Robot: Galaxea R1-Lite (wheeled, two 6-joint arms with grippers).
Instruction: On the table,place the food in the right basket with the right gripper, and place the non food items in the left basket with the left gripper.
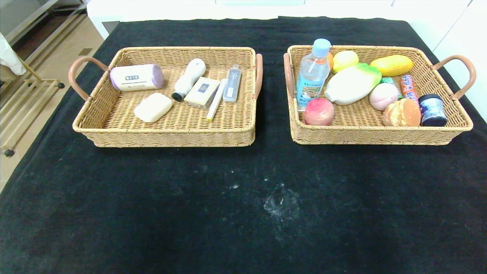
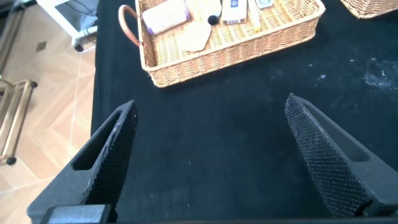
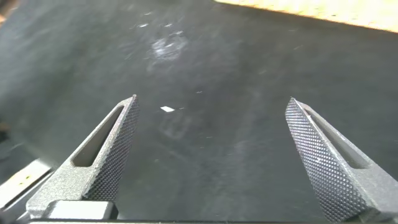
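In the head view the left basket (image 1: 91, 125) holds the non food items: a white slim bottle with a black tip (image 1: 188, 79), a gold-edged card box (image 1: 202, 92), a white rounded pad (image 1: 153, 107) and others. The right basket (image 1: 380, 135) holds the food: a clear water bottle (image 1: 313, 72), a pale pink bun (image 1: 383, 96), a red peach (image 1: 319, 111) and more. Neither arm shows in the head view. My left gripper (image 2: 211, 109) hangs open over bare black table (image 1: 243, 213), short of the left basket (image 2: 236, 56). My right gripper (image 3: 212, 102) is open over bare cloth, empty.
A purple-white roll (image 1: 136, 77) and a clear vial (image 1: 232, 83) lie in the left basket. A dark jar (image 1: 432, 110), a yellow fruit (image 1: 392, 64) and a white-green vegetable toy (image 1: 352, 83) lie in the right one. White smudges (image 1: 281, 203) mark the cloth. The floor lies beyond the table's left edge.
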